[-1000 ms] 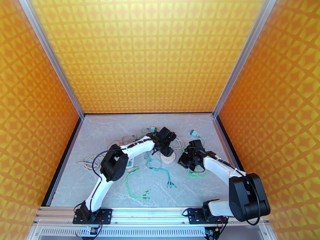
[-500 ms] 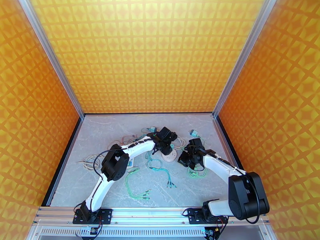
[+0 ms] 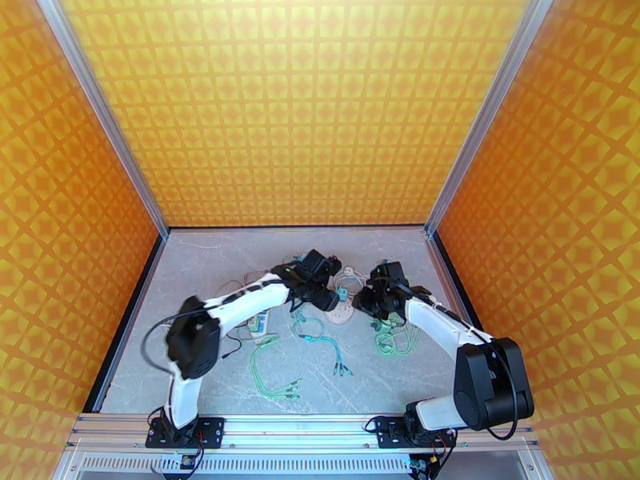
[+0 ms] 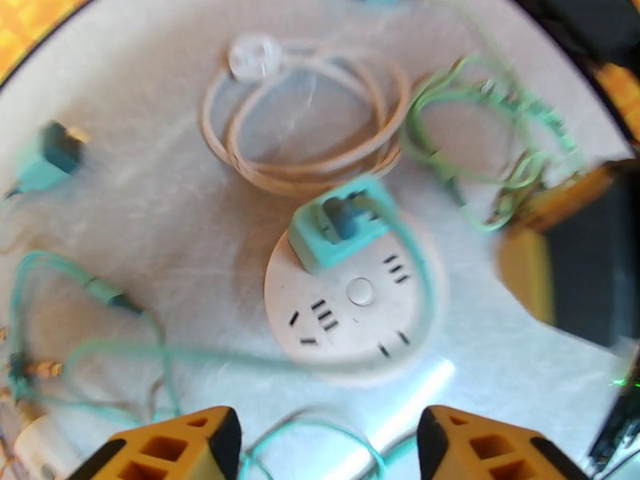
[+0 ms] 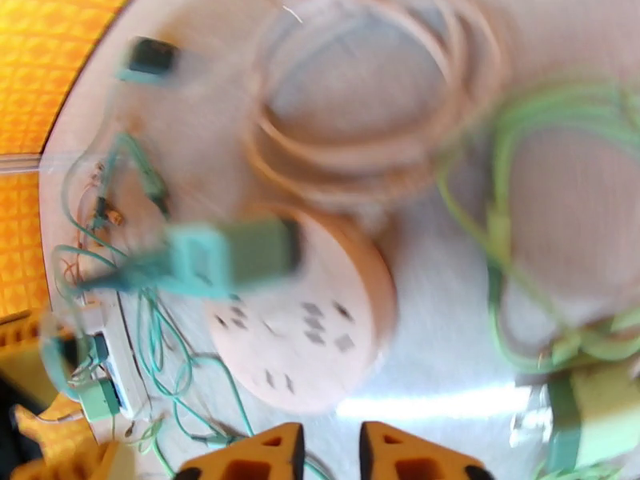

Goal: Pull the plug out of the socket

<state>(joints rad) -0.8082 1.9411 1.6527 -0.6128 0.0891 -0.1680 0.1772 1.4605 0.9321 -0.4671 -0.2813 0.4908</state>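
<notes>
Left pincer [image 4: 320,458] hung wide open over the round white socket [image 4: 352,302], gripping nothing. Right pincer [image 5: 332,458] sat near the socket too, only a crack open, also empty. The teal plug [image 4: 340,222] was on the socket's top face by its rim, neither pincer touching it.

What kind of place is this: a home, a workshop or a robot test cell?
Most likely a robot test cell: patterned orange walls on aluminium posts enclose a marbled table, and a round socket with loose green cables lies on it.
</notes>
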